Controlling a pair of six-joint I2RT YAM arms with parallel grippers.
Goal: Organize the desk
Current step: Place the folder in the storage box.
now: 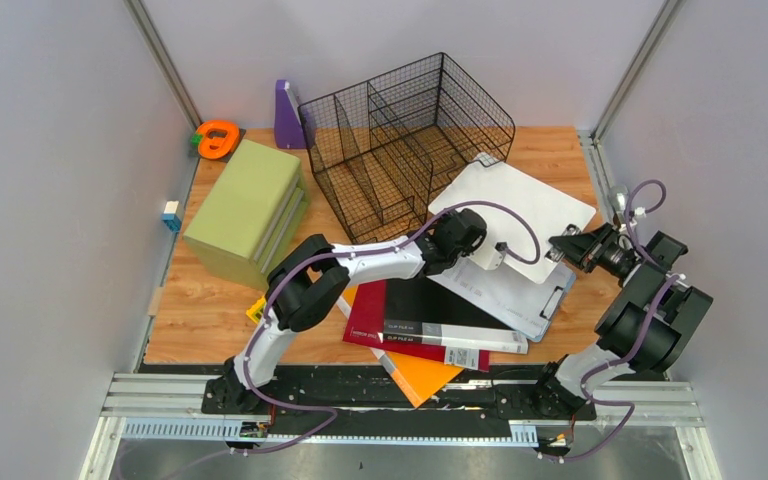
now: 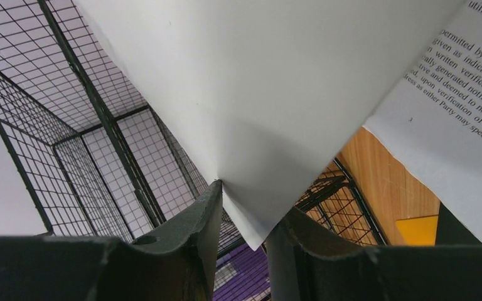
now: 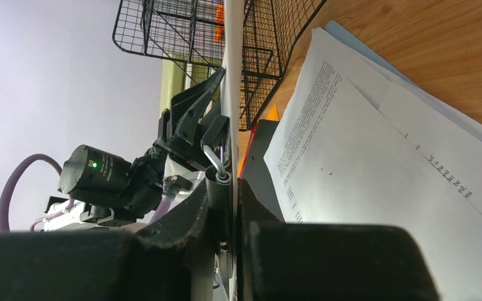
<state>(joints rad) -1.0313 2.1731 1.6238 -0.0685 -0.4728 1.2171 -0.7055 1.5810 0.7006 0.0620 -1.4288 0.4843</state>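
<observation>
The right jaws are clamped on a raised white sheet (image 1: 520,205); the left jaws are set partly open about its corner. On the tabletop (image 1: 200,320), folders (image 1: 425,330) are heaped at the near edge, printed papers (image 1: 510,290) lie on a clipboard beyond, and nothing is seen in the far wire basket (image 1: 405,135). Little is judged done.

- Right hand (image 3: 233,213): lower centre, dark fingers pinched on a white board (image 3: 231,63) that stands upright, seen edge-on.
- Left hand (image 3: 194,119): centre left, at the same board.
- Wire basket (image 3: 163,31): top.
- Printed sheets (image 3: 376,169): right, lying on a clipboard.
</observation>
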